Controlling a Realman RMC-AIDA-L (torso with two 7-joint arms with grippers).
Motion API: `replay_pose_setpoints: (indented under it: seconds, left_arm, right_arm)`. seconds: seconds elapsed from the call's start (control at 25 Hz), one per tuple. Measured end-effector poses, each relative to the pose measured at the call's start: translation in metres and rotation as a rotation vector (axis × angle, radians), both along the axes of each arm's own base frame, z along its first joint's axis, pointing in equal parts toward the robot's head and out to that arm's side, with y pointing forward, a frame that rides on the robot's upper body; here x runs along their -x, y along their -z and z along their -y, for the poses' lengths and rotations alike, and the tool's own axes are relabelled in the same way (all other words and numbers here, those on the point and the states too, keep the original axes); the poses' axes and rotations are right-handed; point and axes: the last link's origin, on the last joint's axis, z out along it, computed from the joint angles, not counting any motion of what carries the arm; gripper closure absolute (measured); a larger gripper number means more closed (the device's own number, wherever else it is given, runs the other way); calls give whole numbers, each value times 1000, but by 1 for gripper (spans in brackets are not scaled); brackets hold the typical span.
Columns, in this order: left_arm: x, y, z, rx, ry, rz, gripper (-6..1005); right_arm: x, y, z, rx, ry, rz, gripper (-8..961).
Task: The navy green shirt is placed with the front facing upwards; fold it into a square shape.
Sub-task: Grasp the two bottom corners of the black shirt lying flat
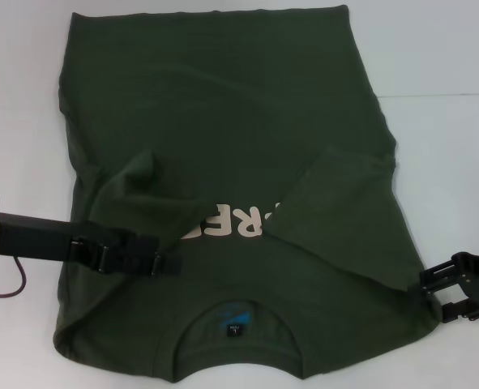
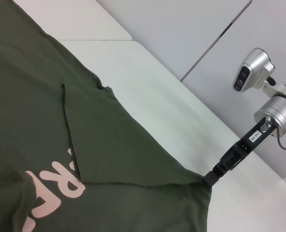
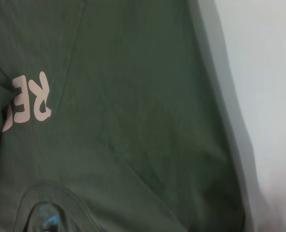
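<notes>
the navy green shirt (image 1: 231, 121), a large dark olive cotton tee, lies flat on the white table (image 1: 20, 57), collar near, hem far, both sleeves folded inward. the left gripper (image 1: 170, 263) rests over its left chest, fingers' state unclear. the right gripper (image 1: 427, 285) touches the near-right shoulder edge, apparently pinching it.

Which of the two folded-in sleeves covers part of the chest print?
Both: the right sleeve's edge lies across the print, hiding the first letters. The left sleeve also covers part of it, near the left gripper.
</notes>
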Motion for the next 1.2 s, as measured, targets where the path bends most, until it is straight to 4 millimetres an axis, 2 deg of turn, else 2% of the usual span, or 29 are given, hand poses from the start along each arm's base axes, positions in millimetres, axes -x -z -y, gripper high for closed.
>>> replay_pose_setpoints:
  seconds: [0.28, 0.8, 1.2]
  left_arm:
    - [0, 0, 0, 0, 0, 0, 144]
    - [4, -2, 2, -12, -15, 11, 144]
    - [7, -5, 3, -25, -23, 23, 145]
  right_arm:
    - [0, 3, 0, 0, 1, 1, 242]
    - [-5, 3, -2, -30, 26, 22, 417]
    - [-2, 5, -3, -26, 18, 12, 808]
